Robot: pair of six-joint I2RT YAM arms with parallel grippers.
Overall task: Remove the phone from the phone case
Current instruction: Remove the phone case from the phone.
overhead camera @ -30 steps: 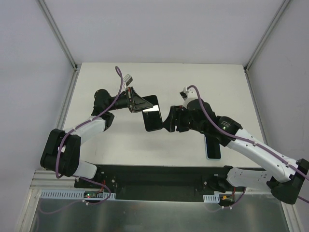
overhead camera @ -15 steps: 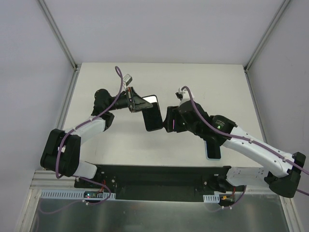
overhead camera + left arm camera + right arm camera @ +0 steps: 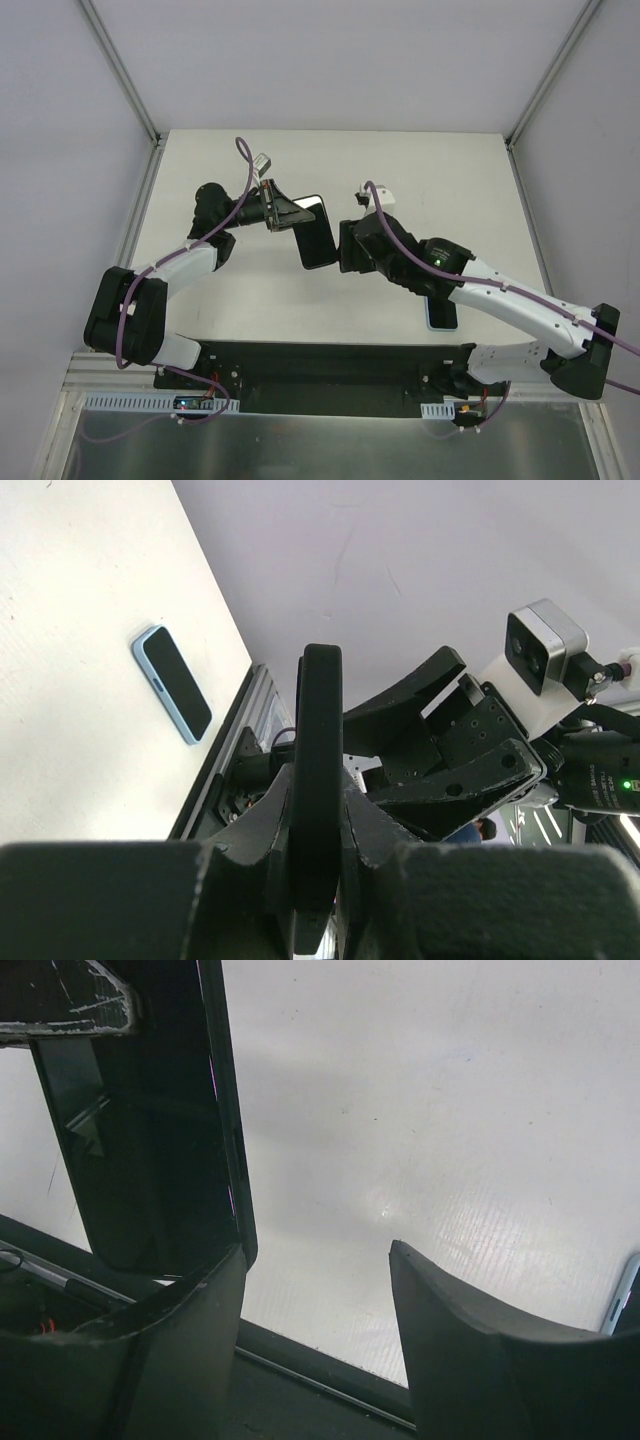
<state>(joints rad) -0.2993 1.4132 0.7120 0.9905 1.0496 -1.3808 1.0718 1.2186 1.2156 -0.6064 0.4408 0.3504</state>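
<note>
White bench (image 3: 270, 300) stood boxed by pale walls (image 3: 330, 60), aluminium posts (image 3: 122, 72) rising from its far corners, a black strip (image 3: 320, 365) along its near edge, grey metal sheet (image 3: 330, 445) beyond that.

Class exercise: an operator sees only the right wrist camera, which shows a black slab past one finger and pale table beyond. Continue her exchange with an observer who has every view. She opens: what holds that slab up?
Observer: The left claw is shut on the black slab and holds it above the table.
Operator: And the blue sliver at my right edge?
Observer: A pale blue case lying flat, dark face up, near the table's front edge.
Operator: Is my claw on the slab?
Observer: From above, the right claw stands open at the slab's edge. I cannot tell whether they touch.
</note>
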